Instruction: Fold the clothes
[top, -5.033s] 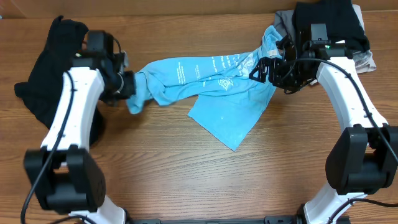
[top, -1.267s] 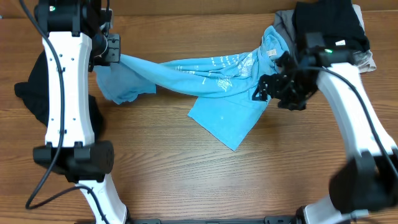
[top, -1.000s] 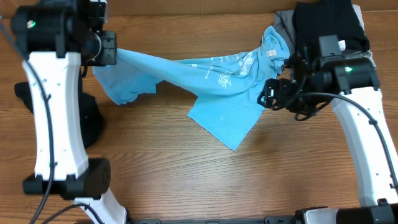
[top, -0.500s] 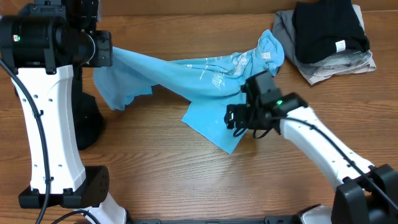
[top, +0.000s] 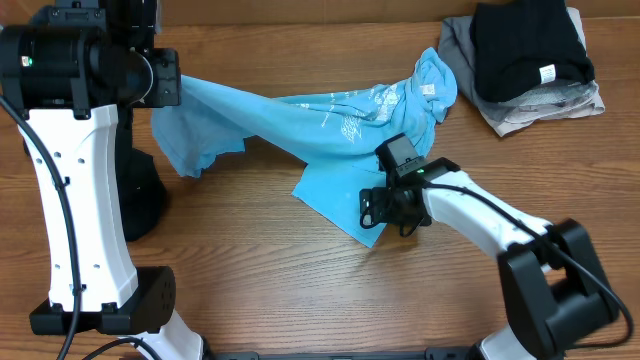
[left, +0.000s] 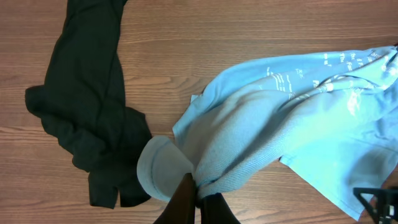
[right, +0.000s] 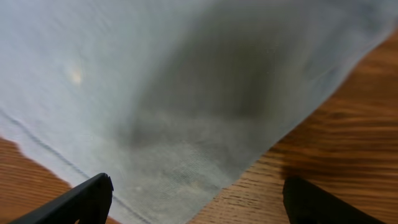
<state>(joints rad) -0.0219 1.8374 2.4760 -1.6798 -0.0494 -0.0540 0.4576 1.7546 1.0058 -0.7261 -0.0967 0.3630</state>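
Observation:
The light blue T-shirt (top: 330, 115) with white lettering stretches across the table from the left gripper to a bunched end at the back right. One flap lies flat toward the front (top: 340, 195). My left gripper (top: 166, 82) is raised at the back left and shut on the shirt's left end; the left wrist view shows its fingers (left: 200, 204) pinching the fabric (left: 261, 124). My right gripper (top: 376, 212) is open and low over the flap's front corner, jaws (right: 199, 202) spread wide over the fabric (right: 186, 87).
A black garment (left: 87, 118) lies crumpled on the table at the left, under the left arm. A folded black garment (top: 525, 45) sits on a grey one (top: 545, 108) at the back right corner. Bare wood table (top: 300, 290) fills the front.
The left gripper has lifted the shirt's left end up toward the back left. The right gripper left the back right area and came down to the flap's front corner.

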